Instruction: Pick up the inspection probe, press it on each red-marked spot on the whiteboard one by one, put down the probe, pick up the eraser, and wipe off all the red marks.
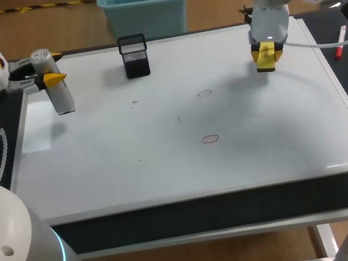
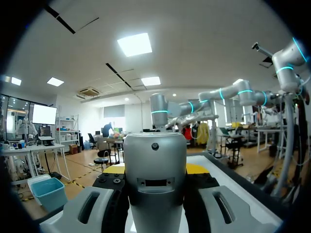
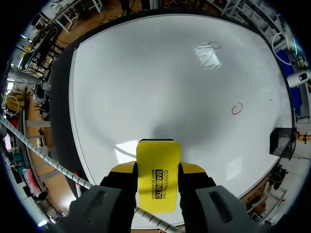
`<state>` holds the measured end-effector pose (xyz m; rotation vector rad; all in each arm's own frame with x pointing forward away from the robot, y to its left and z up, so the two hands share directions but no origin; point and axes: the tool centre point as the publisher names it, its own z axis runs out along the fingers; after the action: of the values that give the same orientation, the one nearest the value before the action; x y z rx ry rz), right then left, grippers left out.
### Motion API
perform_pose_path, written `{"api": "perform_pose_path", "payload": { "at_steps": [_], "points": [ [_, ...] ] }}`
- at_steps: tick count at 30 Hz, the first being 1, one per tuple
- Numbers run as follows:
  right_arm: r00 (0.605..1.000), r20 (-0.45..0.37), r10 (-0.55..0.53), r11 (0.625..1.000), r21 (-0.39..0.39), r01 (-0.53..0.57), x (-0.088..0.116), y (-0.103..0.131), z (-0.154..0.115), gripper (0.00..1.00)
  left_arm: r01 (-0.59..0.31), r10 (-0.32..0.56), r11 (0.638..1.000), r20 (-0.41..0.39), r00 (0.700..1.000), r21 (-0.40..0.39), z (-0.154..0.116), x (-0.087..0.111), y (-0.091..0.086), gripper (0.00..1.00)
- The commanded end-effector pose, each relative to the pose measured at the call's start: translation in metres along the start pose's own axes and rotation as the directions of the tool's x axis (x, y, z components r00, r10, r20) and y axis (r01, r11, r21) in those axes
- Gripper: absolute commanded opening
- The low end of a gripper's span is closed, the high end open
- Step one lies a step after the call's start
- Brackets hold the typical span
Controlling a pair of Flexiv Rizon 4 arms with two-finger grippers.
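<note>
Pretty sure we're at the wiping stage here. The right claw [image 1: 267, 56] is clamped on the flat yellow block eraser [image 3: 158, 182] and hangs over the far right part of the big white whiteboard [image 1: 167, 171]. It looks just off the surface, but I can't say for certain.

Odd bit: the silver cylindrical inspection probe [image 1: 61, 95] isn't set down. The left claw [image 2: 156, 168] is closed on it from both sides, out at the board's left edge.

Two red oval marks are on the board, one near the middle [image 1: 210, 139] and a fainter one farther back [image 1: 204, 92]. Both sit well apart from the eraser.

Next move, I reckon: swing the eraser over to the closer mark, lay it flat, press down and rub, then do the other.
</note>
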<state>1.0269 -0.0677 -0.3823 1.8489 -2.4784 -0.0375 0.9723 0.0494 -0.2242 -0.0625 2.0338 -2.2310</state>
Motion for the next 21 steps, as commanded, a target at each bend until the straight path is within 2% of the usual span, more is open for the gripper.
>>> {"api": "perform_pose_path", "payload": {
  "at_steps": [1,11,21],
  "points": [
    [1.000,0.001,0.014,1.000,-0.004,-0.014,0.007,0.000,-0.005,0.00,0.000,0.000,1.000,0.000,1.000,-0.001,0.000,0.000,-0.001,0.00],
    [0.999,0.014,0.052,0.999,-0.006,-0.052,0.016,0.003,-0.005,0.00,0.000,0.000,1.000,0.000,1.000,-0.001,0.000,0.000,-0.001,0.00],
    [0.997,0.022,0.077,0.997,-0.003,-0.077,0.017,0.010,-0.008,0.00,0.000,0.000,1.000,0.000,1.000,-0.001,0.000,0.000,-0.001,0.00]
  ]
}}
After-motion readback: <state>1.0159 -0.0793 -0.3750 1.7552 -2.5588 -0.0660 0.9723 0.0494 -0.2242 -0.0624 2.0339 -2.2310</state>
